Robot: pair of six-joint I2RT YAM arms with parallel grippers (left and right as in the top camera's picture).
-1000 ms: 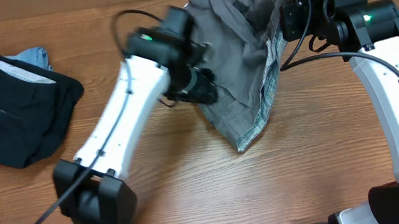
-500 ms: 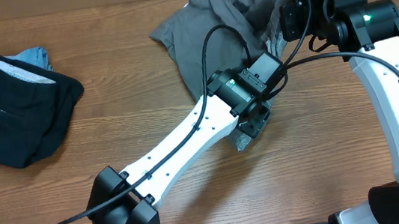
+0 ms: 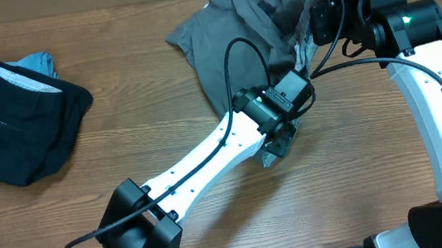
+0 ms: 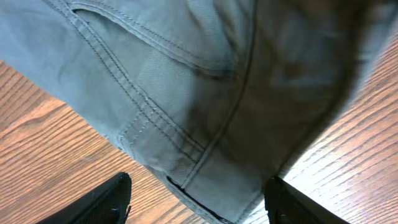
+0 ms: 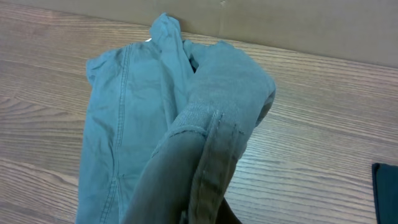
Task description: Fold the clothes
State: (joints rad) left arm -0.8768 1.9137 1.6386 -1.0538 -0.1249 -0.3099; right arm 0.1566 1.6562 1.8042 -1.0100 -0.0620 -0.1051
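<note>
Two arms are working one grey garment [image 3: 233, 43], and the step looks like getting it straightened out, not actual folding yet. The garment lies crumpled at the far middle of the table [image 3: 41, 228], with its right side pulled up toward the right arm [image 3: 413, 52].

The right jaws are closed tight. In the right wrist view a thick bunched band of grey fabric runs straight down into them, so they seem to be pinching that edge.

The left arm [image 3: 208, 155] reaches across to the near end of the garment. The left jaws stand wide apart with nothing in them. The two fingers [image 4: 115, 199] sit either side of the stitched hem [image 4: 186, 165], with bare wood showing on both sides. It's hard to say whether they touch the cloth or just hang over it.

Some of the other clothes, black ones [image 3: 12, 123] with a light-blue one [image 3: 37, 60] peeking out behind, sit in a pile at the far left, well apart from the grey one.

Best guess for the next move is that the left jaws drop onto that hem and close on it. Both arms could then pull apart and spread the garment flat. The tricky bit would be catching just the hem rather than a wad of layers, since the fabric there is doubled over and wrinkly.
</note>
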